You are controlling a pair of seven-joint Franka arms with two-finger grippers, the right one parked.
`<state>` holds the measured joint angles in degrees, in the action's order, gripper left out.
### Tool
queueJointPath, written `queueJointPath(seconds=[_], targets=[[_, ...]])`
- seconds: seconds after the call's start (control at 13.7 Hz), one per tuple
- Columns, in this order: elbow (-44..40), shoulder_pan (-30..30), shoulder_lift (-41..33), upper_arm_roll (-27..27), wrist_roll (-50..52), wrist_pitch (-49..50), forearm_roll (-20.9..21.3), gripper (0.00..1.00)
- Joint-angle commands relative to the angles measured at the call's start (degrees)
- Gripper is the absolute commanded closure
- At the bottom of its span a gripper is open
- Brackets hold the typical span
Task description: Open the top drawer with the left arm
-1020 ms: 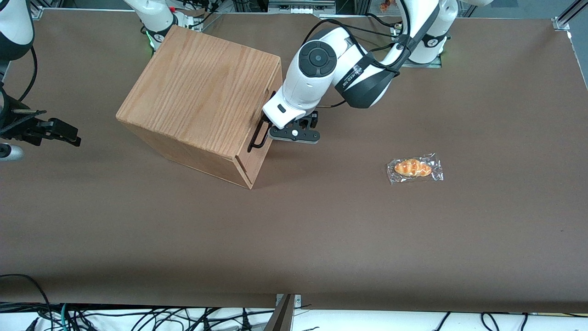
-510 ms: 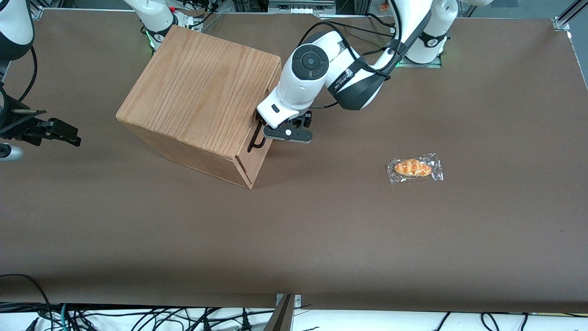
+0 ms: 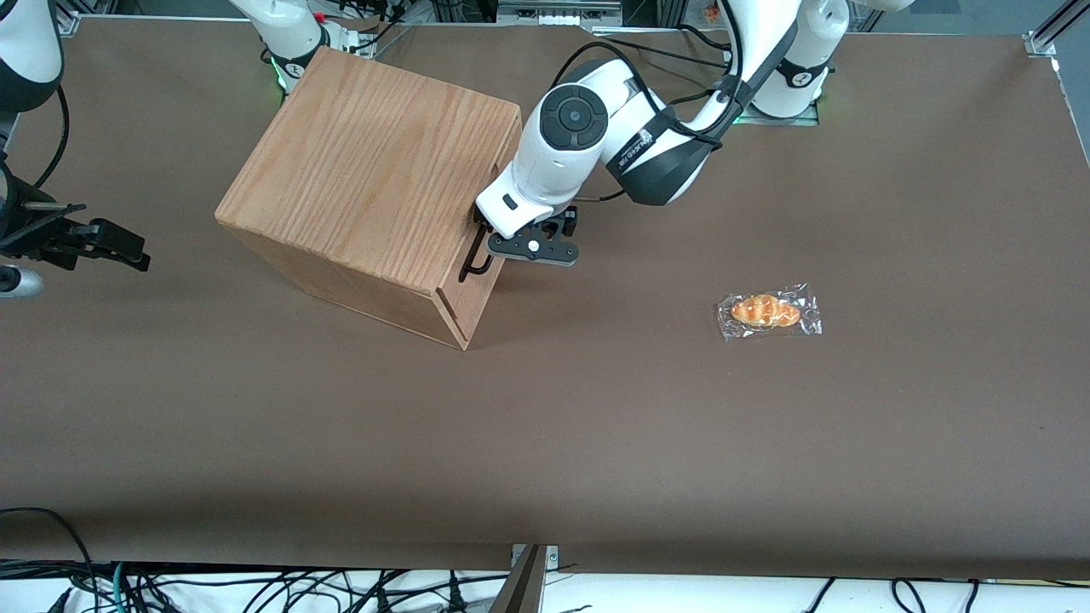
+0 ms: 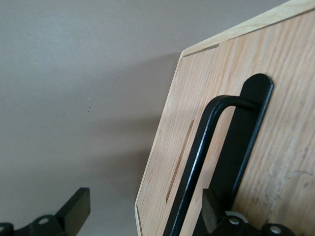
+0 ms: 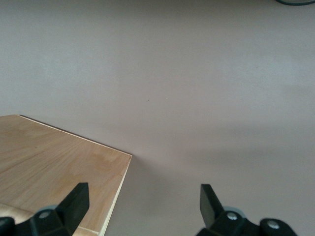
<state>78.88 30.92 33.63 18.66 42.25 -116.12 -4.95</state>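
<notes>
Currently, the oak-grain cabinet (image 3: 370, 174) stands on the brown counter (image 3: 596, 426), the top drawer (image 3: 473, 285) flush with its front. The left arm (image 3: 588, 136), whose printed lettering is unreadable, holds the end effector (image 3: 487, 249) at the black bar handle (image 4: 197, 167); the fingers (image 4: 74, 211) are spread apart, straddling the bar. A wrapped pastry (image 3: 768, 312) lies well apart.
</notes>
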Motion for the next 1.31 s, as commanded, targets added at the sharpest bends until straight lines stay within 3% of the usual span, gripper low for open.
queueJointPath(seconds=[0.0, 1.24], targets=[[-0.22, 0.37, 0.29, -0.12, -0.85, -0.34, -0.67, 0.0], [0.48, -3.32, -1.02, -0.29, -3.22, 1.68, 0.65, 0.0]])
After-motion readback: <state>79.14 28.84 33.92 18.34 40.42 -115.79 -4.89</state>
